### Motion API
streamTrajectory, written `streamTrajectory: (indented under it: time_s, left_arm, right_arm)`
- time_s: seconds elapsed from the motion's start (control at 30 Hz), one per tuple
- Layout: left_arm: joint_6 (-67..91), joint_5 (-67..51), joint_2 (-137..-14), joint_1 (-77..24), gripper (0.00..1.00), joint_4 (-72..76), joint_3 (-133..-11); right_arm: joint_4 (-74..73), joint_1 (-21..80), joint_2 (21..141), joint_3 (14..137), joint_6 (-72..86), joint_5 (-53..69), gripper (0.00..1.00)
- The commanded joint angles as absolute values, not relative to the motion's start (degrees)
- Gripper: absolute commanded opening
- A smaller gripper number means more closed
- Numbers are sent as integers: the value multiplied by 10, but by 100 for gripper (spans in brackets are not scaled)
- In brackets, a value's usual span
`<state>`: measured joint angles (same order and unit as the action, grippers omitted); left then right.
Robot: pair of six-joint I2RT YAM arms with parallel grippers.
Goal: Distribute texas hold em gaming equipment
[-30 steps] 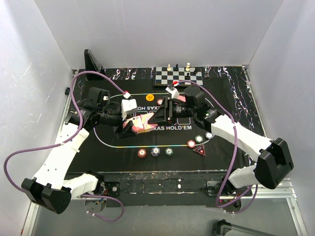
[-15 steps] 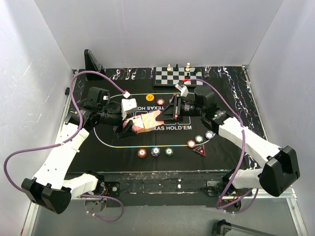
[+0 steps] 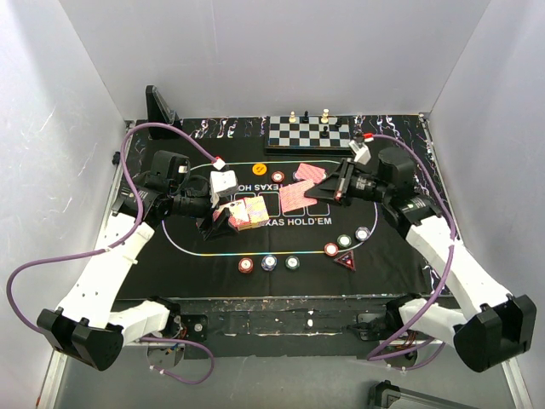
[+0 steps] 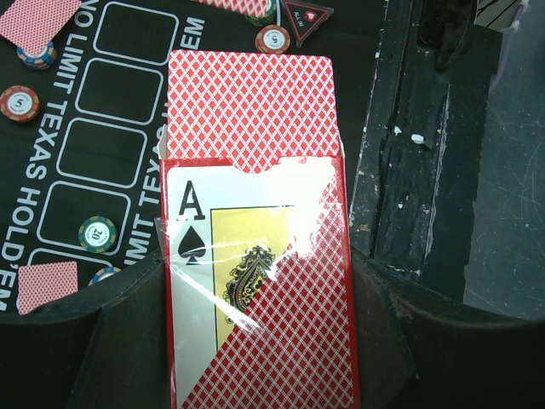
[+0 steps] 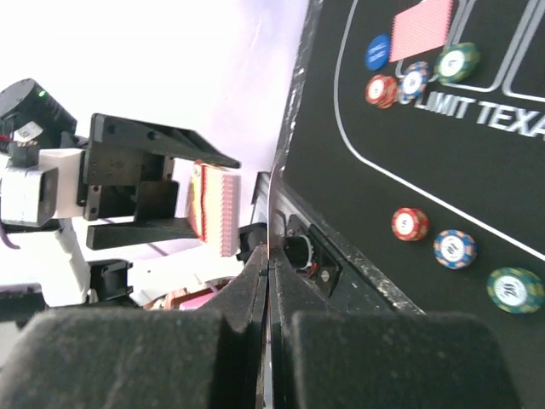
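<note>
Just peeled one card [image 3: 295, 198] off the deck [image 4: 255, 170] w/ the right tool [image 5: 270, 277]. Went from half spread at the deck's mouth a sec ago to pressed tight together now, then swung back out to the right. Looks like pinching that card flat at the tips, hanging over the middle of the mat [image 3: 196, 264], clear of the deck. Can't fully confirm from the right wrist view tbh, only edge-on there, so going by the top view.

No change on the left tool [image 3: 223, 220]: same spot, clamped on the deck from both sides, held up off the mat w/ the open end pointing right. Stack of cards poking out of it.

Meaning for the task imo: one more deal step half done, drawn but not placed. Already seeing a card [image 3: 312, 173] lying at the far seat near a red chip [image 3: 277, 176], another [image 5: 421, 25] at the left seat by its chips [image 5: 415, 81]. Nothing yet by the three chips [image 3: 268, 262] toward the near edge of the counter [image 3: 281, 311], nor by the marker [image 3: 345, 261] and its chips on the right. So prob headed for one of those two. Need to lay it flat beside the chips, not on them, then back for the next pull.
</note>
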<state>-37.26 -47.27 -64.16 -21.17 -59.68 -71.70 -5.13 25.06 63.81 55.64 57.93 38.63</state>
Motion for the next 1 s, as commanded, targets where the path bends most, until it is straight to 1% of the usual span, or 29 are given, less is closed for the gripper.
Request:
streamTrajectory:
  time_s: [0.0,0.1,0.23,0.33,0.5,0.6,0.73,0.97]
  left_arm:
    - [-373,-502,-621,-210,0,-583,-727]
    - [-372,-504,-621,-210,0,-584,-728]
    - [-371,-504,-621,-210,0,-582,-729]
    - [-372,-505,-621,-210,0,-584,-728]
    - [-373,-507,-620,-210,0,-584,-729]
    - [-374,-504,-620,-210,0,-584,-729]
    - [-375,-505,-618,-210,0,-583,-728]
    - [-376,-512,-620,-210,0,-586,-728]
  right_arm:
    - [-127,206,604,523,532,398,1]
    - [-165,187,602,479,505,381,1]
    - [-123,184,612,404,504,363,1]
    - [-87,184,637,380,501,353,1]
    - [-69,184,706,395,468,318,1]
    - [-94,184,753,426,427,277,1]
    - [-111,184,806,452,397,259,1]
    - [-48,184,867,443,399,253,1]
